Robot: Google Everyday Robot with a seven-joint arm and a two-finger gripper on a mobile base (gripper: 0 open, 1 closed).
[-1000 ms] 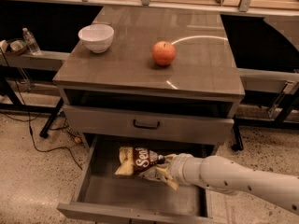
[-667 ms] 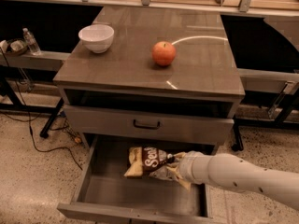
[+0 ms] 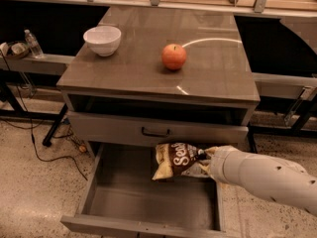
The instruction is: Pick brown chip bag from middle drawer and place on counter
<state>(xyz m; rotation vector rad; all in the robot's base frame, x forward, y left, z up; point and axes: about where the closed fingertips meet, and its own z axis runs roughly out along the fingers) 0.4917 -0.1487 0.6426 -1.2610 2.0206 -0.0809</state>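
Note:
The brown chip bag (image 3: 174,159) hangs tilted in the air above the open middle drawer (image 3: 148,202), its cream end pointing down-left. My gripper (image 3: 202,157) comes in from the right on a white arm and is shut on the bag's right end. The bag sits just below the grey drawer front with the black handle (image 3: 155,132). The drawer's bare grey floor shows beneath it. The glossy counter (image 3: 208,68) lies above, carrying a red apple (image 3: 174,56) and a white bowl (image 3: 102,40).
My white arm (image 3: 267,180) crosses the drawer's right wall. Black cables (image 3: 34,148) trail on the speckled floor at left. A bottle (image 3: 33,44) stands on a low shelf at far left. Dark shelving runs behind the cabinet.
The bag has risen off the drawer floor and moved up and right with my gripper, now held higher near the drawer front above.

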